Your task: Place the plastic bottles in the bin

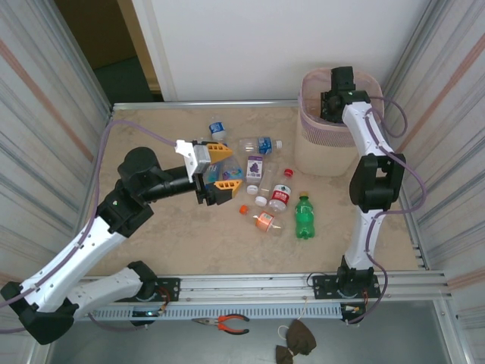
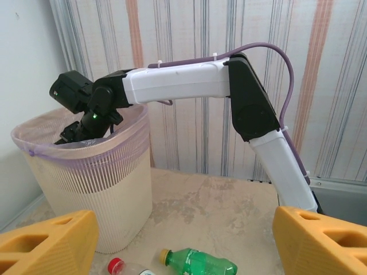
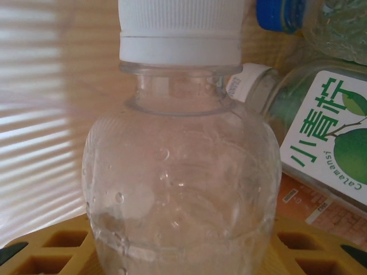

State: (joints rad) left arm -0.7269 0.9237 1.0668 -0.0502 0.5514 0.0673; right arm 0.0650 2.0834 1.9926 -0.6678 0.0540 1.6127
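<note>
Several plastic bottles lie in the middle of the table: a green one (image 1: 304, 216), a red-labelled one (image 1: 280, 196), a purple-labelled one (image 1: 255, 168), a clear one with a blue label (image 1: 258, 144) and a small blue-capped one (image 1: 217, 129). The pale bin (image 1: 317, 140) stands at the back right. My right gripper (image 1: 339, 91) reaches down into it, shut on a clear white-capped bottle (image 3: 180, 172) between its yellow fingers (image 3: 51, 243). More bottles lie under it, among them a green-labelled one (image 3: 327, 132). My left gripper (image 1: 220, 171) hovers open just left of the pile, nothing held.
A small orange bottle (image 1: 264, 220) with an orange cap (image 1: 243, 209) lies near the green bottle (image 2: 198, 263). The left wrist view looks across at the bin (image 2: 86, 189) and a red-capped bottle (image 2: 117, 266). Corrugated walls close both sides. Pliers (image 1: 227, 324) lie below the front rail.
</note>
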